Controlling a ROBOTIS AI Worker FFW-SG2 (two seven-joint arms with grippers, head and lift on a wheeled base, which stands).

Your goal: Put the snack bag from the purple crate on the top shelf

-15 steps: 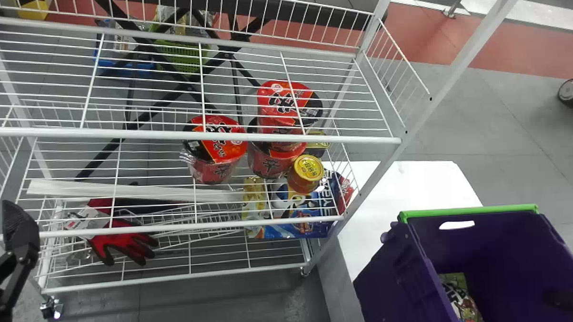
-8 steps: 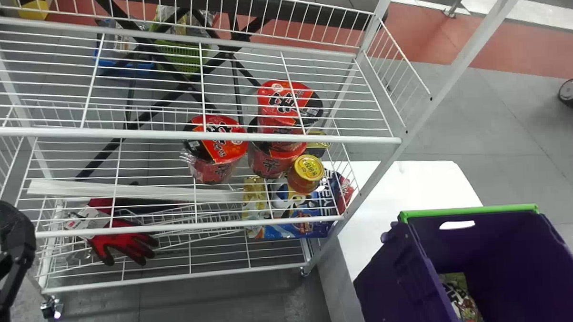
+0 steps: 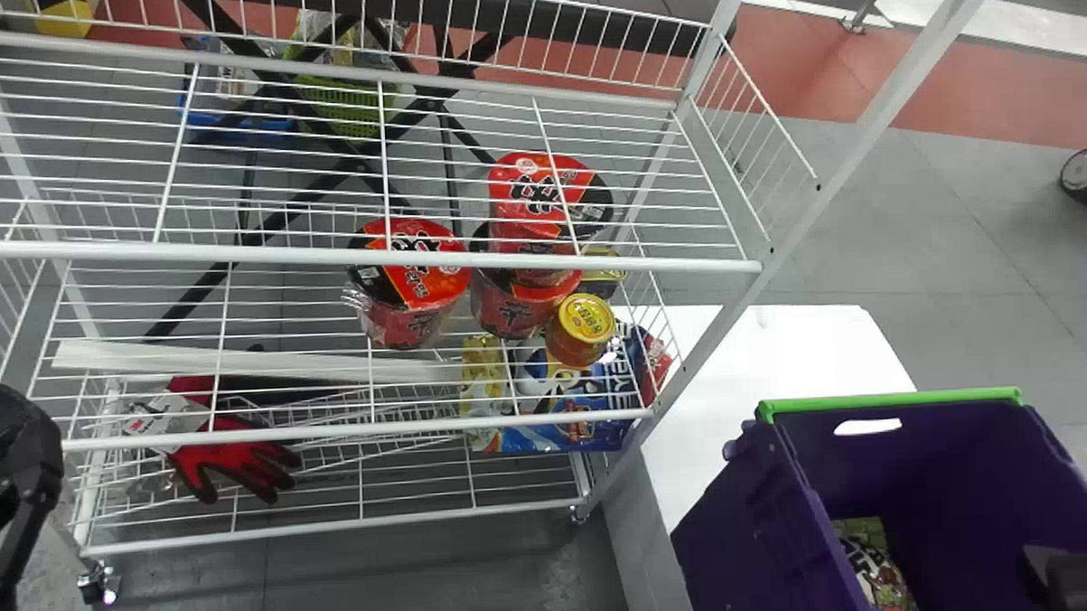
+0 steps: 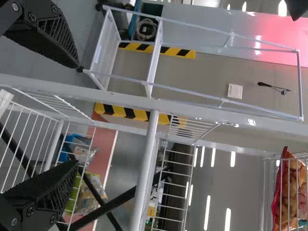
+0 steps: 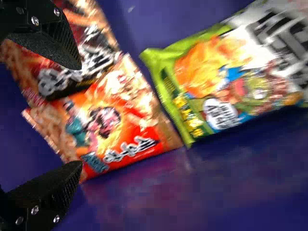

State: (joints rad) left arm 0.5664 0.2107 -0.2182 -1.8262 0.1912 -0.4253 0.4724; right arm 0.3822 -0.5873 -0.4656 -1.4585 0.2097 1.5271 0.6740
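Near the white rack's [image 3: 542, 269] left end with the left end effector [image 3: 24, 441], spread open. Well to the right, inside the purple crate [image 3: 750, 533] with the right end effector [image 3: 1077, 576], also open; blocked from the rack by a crate wall. Facing glossy orange-red snack bags [image 5: 122, 120] before its fingertips, overlapping; farther out, a green-and-white bag [image 5: 207, 86]. Cannot tell which to take.

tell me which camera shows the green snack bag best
The right wrist view: the green snack bag is close up there, printed front showing. The head view has a small part beyond the wall of the purple crate; the left wrist view faces the rack.
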